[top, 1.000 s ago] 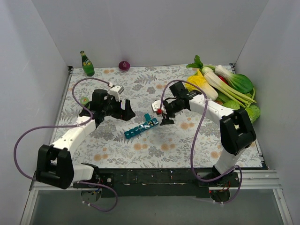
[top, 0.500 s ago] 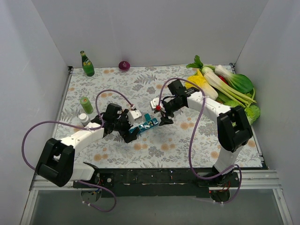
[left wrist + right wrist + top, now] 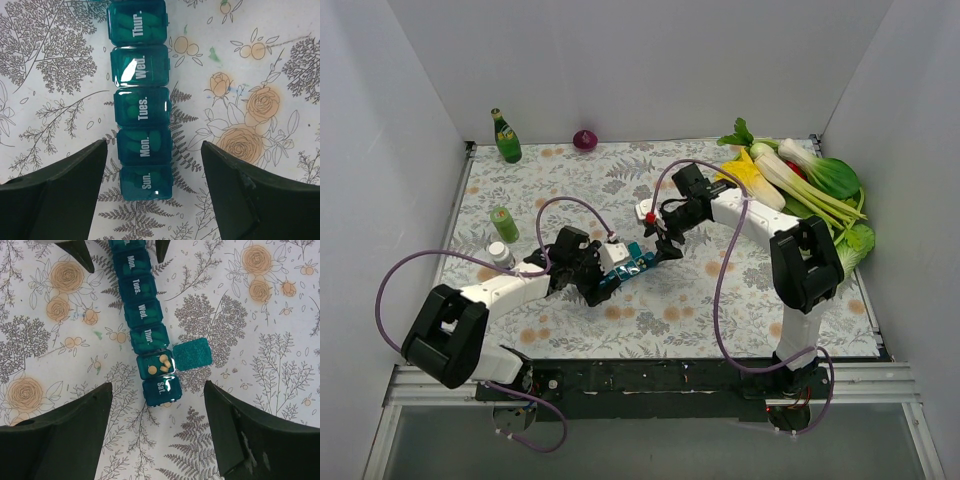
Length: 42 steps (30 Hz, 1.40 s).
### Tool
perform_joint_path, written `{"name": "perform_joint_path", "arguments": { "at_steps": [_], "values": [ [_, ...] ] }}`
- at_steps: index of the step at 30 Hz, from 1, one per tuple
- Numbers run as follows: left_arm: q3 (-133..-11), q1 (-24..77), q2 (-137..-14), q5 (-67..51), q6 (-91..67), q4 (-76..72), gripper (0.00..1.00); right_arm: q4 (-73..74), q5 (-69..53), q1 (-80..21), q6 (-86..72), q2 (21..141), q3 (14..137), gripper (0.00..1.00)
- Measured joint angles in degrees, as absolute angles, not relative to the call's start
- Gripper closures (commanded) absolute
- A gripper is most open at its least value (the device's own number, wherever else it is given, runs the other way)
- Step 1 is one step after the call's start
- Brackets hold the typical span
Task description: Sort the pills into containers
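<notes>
Containers (image 3: 628, 267) in 1 teal strip lie mid-table on the floral cloth (image 3: 660, 320). Left gripper (image 3: 153, 146) straddles the Sun end, jaws apart, touching nothing. Right gripper (image 3: 157, 386) hangs spread wide over the Sat end, beside the open compartment (image 3: 156, 365) holding tan pills (image 3: 163, 359), its lid (image 3: 192, 354) flipped out.

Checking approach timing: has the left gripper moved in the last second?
Yes. The left gripper swung toward the near edge and right, away from the green can, and now straddles the Sun. end of the pill organiser.

Teal containers (image 3: 145, 340) with white day lettering, tan pills (image 3: 161, 364), white tablecloth (image 3: 280, 390) with grey and orange flowers.
</notes>
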State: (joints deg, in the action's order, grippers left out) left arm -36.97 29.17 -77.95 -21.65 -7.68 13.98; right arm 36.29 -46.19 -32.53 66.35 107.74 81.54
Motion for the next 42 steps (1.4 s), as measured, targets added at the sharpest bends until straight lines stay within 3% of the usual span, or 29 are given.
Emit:
{"name": "perform_joint_path", "arguments": {
  "at_steps": [6,13,26,42],
  "values": [
    [-35.94,29.87,-79.02,-19.09,-7.92,12.78,0.48,36.03,-48.18,-31.55,63.64,109.58,83.4,0.19],
    [-35.35,30.5,-79.5,-17.1,-8.03,10.63,0.6,37.3,-50.09,-31.35,61.41,114.76,88.9,0.18],
    [-35.16,30.94,-80.07,-16.95,-7.94,8.62,0.64,40.99,-51.22,-31.35,58.43,124.44,97.73,0.15],
    [-35.4,30.96,-81.34,-16.95,-8.69,6.74,0.66,45.32,-52.47,-32.4,58.02,127.39,99.33,0.24]
  ]
}}
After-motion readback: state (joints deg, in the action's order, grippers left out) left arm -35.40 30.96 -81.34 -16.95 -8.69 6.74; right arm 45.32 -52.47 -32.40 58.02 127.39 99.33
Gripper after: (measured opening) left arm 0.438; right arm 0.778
